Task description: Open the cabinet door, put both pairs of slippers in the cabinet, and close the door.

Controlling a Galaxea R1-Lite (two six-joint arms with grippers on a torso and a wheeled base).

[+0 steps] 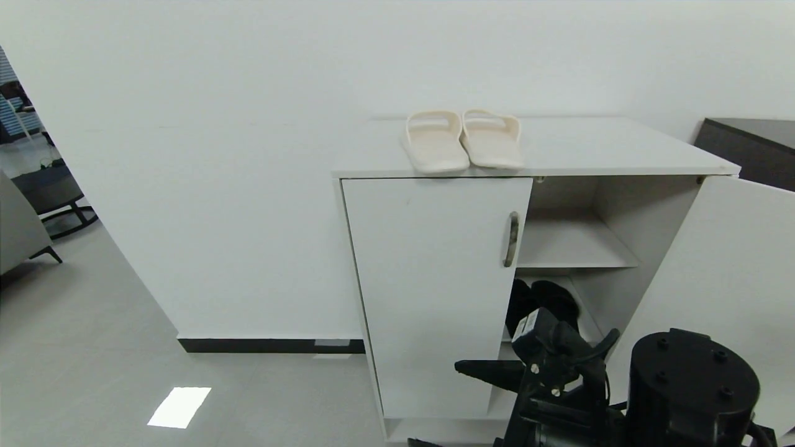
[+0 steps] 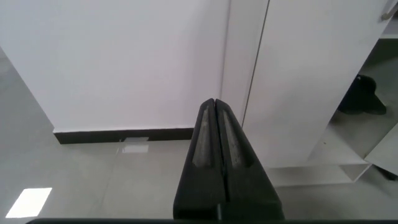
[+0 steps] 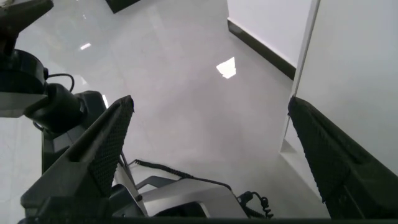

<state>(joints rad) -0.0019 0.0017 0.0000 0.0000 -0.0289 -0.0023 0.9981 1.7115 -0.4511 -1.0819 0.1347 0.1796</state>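
A cream pair of slippers (image 1: 463, 139) lies on top of the white cabinet (image 1: 621, 149). A black pair of slippers (image 1: 543, 301) (image 2: 364, 96) sits on a lower shelf inside. The cabinet's right door (image 1: 726, 279) stands swung open. Its left door (image 1: 435, 279) with the metal handle (image 1: 511, 239) is closed. My right gripper (image 1: 456, 406) (image 3: 210, 106) is open and holds nothing, low in front of the closed door and pointing leftward over the floor. My left gripper (image 2: 215, 106) is shut on nothing, low down and facing the cabinet's left side.
The middle shelf (image 1: 571, 248) is bare. A dark piece of furniture (image 1: 751, 149) stands beyond the open door. A grey chair (image 1: 18, 230) and a dark side table (image 1: 56, 198) are far left. Open floor (image 1: 124, 347) lies left of the cabinet.
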